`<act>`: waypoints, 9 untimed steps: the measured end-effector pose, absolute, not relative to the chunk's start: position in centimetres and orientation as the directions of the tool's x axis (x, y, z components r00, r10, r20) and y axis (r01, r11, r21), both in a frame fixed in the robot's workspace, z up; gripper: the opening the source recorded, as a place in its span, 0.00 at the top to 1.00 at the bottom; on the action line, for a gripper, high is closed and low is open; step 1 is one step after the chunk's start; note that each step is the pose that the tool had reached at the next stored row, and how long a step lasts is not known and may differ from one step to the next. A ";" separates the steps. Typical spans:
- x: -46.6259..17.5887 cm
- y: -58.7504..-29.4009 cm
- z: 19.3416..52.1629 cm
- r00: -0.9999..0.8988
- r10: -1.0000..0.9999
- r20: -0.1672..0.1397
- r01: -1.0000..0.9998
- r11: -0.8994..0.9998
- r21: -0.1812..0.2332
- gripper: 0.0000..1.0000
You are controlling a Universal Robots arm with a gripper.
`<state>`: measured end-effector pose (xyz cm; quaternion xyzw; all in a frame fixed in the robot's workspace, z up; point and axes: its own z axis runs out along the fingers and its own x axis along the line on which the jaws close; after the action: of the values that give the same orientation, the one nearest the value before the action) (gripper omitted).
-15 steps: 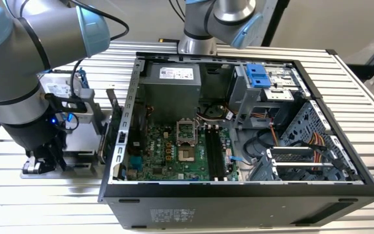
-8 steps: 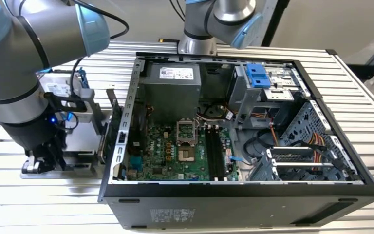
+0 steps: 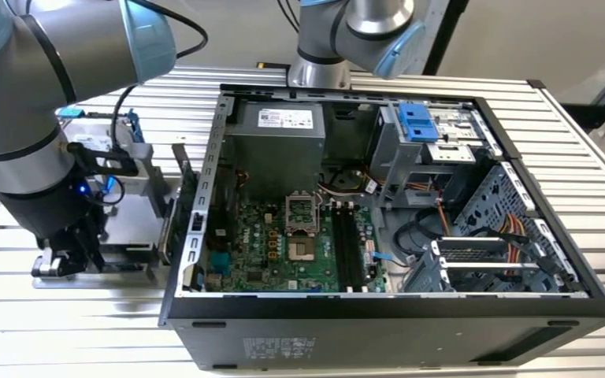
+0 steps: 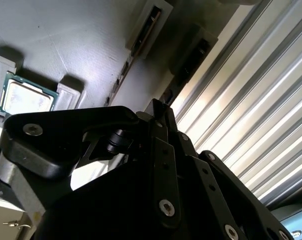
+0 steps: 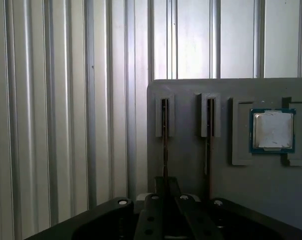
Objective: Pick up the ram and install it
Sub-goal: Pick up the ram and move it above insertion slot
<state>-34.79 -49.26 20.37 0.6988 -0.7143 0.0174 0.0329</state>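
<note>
Ribbed metal table [image 3: 72,331], open computer case [image 3: 387,335] on it, grey holder plate [image 5: 186,165] beside the case

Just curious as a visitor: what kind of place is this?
Probably a robotics test bench for computer assembly: a robot arm beside an open computer case on a ribbed metal table, plus a grey tray holding a square chip.

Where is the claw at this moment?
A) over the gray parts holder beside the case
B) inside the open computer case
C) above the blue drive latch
A: in the first wrist view the claw sits over the gray parts holder, in line with a slotted ram stick.
</note>
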 end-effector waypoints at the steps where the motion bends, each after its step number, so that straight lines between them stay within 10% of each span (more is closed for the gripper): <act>1: -34.8 -49.3 20.5 -0.021 -0.997 0.071 -1.000 0.023 0.021 1.00; 9: -34.8 -49.3 21.3 -0.021 -0.997 0.071 -1.000 0.023 0.021 1.00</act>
<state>-34.79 -49.26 21.31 0.6988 -0.7143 0.0174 0.0329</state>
